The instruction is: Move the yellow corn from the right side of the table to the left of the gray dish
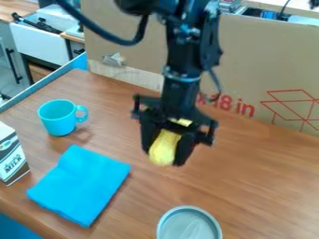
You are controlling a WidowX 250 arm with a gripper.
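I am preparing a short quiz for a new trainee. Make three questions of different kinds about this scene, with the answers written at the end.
1. Multiple choice: What is held in the gripper?
A) a metal spoon
B) a yellow object
C) a red ball

2. True or false: The milk carton stands upright on the wooden table.

3. Fill in one word: In the picture, the turquoise mug stands farther up than the folded blue ____.

Key: 1. B; 2. true; 3. cloth
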